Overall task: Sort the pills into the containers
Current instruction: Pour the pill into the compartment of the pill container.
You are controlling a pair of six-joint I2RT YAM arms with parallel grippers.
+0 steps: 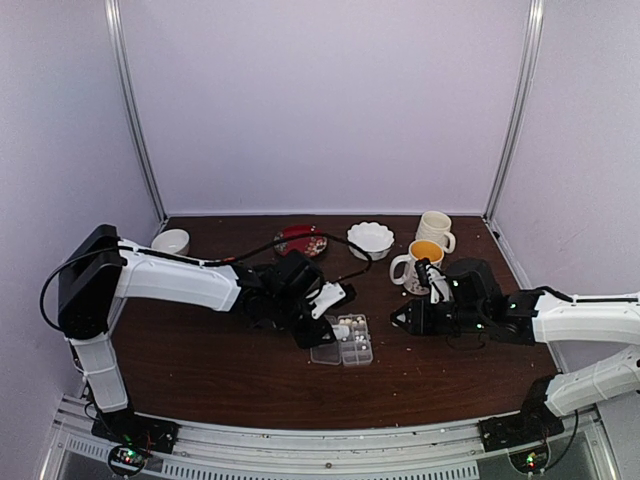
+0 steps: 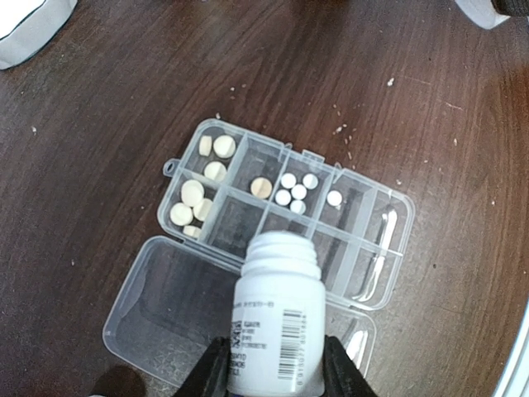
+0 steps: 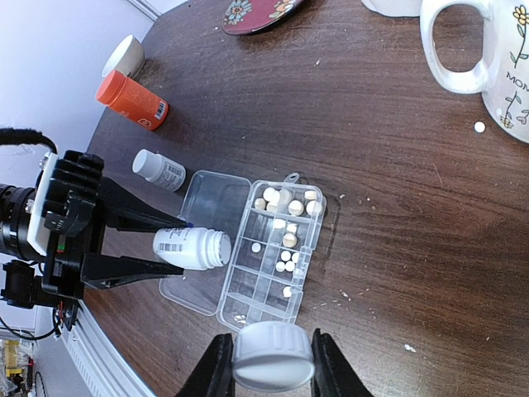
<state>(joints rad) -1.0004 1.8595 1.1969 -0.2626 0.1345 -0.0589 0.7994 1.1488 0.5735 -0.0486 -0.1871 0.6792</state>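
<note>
Closest to the arms' bases, the right jaws pinch a white cap by its sides, over bare tabletop to the right of the pill box and clear of it. Further left, the left jaws are clamped on the body of an uncapped white bottle. It lies nearly level above the box's open lid, its mouth reaching the nearer row of cells. Just past that mouth the pills rest inside the box, apart from both pairs of jaws. Seen from the left wrist, larger cream ones fill the two cells at the left end. In the row farther from the bottle, one cream pill sits alone, then a small cluster of white ones, then a single white one. Past the lid, a second white bottle stands upright, with an orange bottle standing further off. A loose pill sits on the tabletop just beside a flowered mug. Toward the far edge are a red plate and a scalloped white bowl.
</note>
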